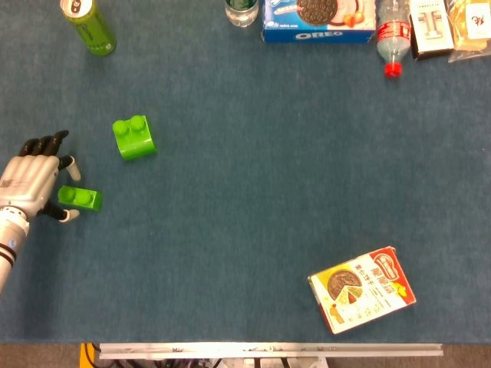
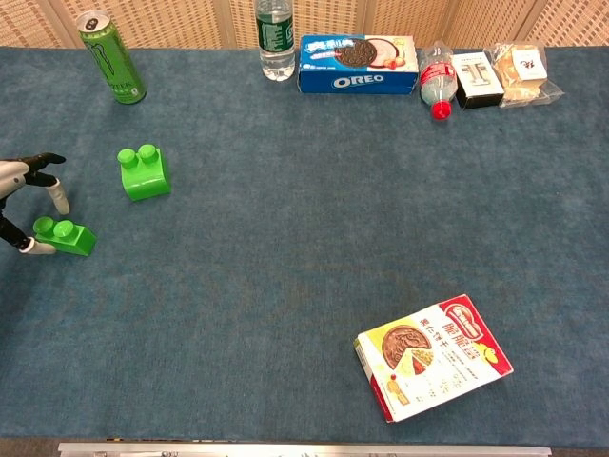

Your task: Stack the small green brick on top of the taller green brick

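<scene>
One hand shows, the left one, low at the table's left edge, over blue cloth. Largest of the goods, the Oreo box lies far across from the hand along the back edge, with a clear bottle on its near side and a red-capped bottle lying down beyond it, then some small packets. A red and yellow box lies flat, well away from the hand toward the front of the table. A green can stands at the back, roughly in line with the hand. The tall brick sits near the hand, just beyond its fingertips and a little inward, touching nothing. The small brick lies on the table right against the hand, between the thumb and a spread finger. The fingers are apart, and I cannot tell whether they actually grip the brick or only bracket it.
</scene>
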Robot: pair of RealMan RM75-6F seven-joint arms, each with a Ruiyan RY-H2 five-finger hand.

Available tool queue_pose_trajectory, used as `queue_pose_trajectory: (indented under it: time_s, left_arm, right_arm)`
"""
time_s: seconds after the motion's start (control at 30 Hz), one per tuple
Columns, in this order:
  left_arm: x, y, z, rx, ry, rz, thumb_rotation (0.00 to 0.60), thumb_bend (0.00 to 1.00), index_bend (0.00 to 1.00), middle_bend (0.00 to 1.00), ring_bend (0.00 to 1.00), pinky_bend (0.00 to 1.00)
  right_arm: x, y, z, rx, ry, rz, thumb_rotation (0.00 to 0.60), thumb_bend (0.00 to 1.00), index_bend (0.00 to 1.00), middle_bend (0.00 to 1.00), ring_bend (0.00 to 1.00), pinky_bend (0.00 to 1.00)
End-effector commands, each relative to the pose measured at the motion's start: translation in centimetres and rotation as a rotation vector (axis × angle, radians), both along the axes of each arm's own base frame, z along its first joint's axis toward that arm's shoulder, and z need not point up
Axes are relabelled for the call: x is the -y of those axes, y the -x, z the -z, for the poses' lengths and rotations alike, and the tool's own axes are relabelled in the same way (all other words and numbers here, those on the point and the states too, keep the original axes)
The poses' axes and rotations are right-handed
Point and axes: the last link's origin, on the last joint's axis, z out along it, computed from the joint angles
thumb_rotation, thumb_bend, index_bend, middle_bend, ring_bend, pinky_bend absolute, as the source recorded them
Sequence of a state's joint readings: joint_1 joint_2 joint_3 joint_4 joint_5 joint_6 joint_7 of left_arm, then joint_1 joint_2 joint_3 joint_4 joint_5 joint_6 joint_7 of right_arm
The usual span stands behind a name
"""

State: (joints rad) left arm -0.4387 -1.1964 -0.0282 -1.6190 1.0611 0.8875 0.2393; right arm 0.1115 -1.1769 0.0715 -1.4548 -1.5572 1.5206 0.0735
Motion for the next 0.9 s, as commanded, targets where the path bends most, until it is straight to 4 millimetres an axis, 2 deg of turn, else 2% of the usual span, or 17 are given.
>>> queue_pose_trajectory:
  time_s: [0.03, 0.4, 0.9]
  left_arm:
    - [-0.14, -0.04, 0.08, 0.000, 0.001, 0.004, 0.600, 0.12, 0.41, 0.00, 0.00, 0.03]
    - [-0.41, 0.05, 0.53, -0.020, 0.022, 0.009, 0.600, 0.25, 0.46, 0.00, 0.00, 0.03]
    - [-0.24, -0.38, 0.17, -0.012, 0.023, -0.001, 0.600, 0.26, 0.53, 0.00, 0.00, 0.03]
  right_arm:
    - [0.03, 0.06, -0.03, -0.002, 0.001, 0.003, 0.600, 0.40, 0.70, 0.45, 0.42, 0.64]
    - [0.01, 0.03, -0.12, 0.003, 0.004, 0.001, 0.600, 0.40, 0.70, 0.45, 0.42, 0.64]
    - [0.02, 0.02, -0.11, 0.004, 0.003, 0.002, 0.600, 0.40, 0.70, 0.45, 0.42, 0.64]
